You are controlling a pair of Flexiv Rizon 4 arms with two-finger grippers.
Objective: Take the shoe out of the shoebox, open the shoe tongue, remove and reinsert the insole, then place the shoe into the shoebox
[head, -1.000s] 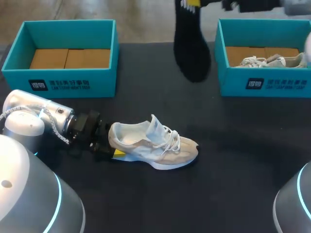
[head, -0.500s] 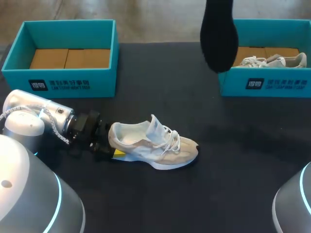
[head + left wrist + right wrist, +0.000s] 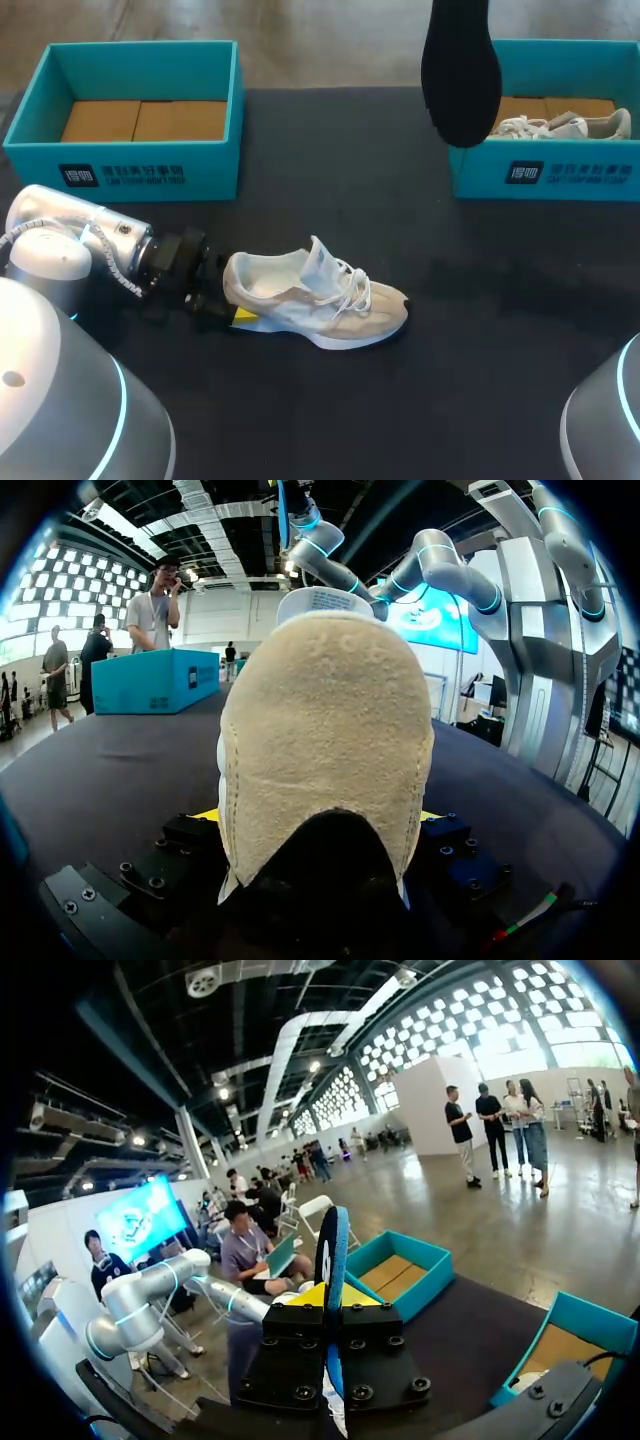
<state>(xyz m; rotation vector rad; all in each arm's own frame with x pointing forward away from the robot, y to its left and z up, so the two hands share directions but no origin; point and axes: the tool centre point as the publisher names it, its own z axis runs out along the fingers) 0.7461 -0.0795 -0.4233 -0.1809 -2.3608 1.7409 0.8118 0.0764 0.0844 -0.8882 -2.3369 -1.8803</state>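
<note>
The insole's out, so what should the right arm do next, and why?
Probably keep moving the insole away from the shoe. The right gripper holds it high near the right box, while the left gripper grips the heel on the table, tongue raised.

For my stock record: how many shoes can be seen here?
2. One shoe lies on the table, its heel in the left tool; a second shoe lies inside the right shoebox. The left shoebox shows only cardboard.
</note>
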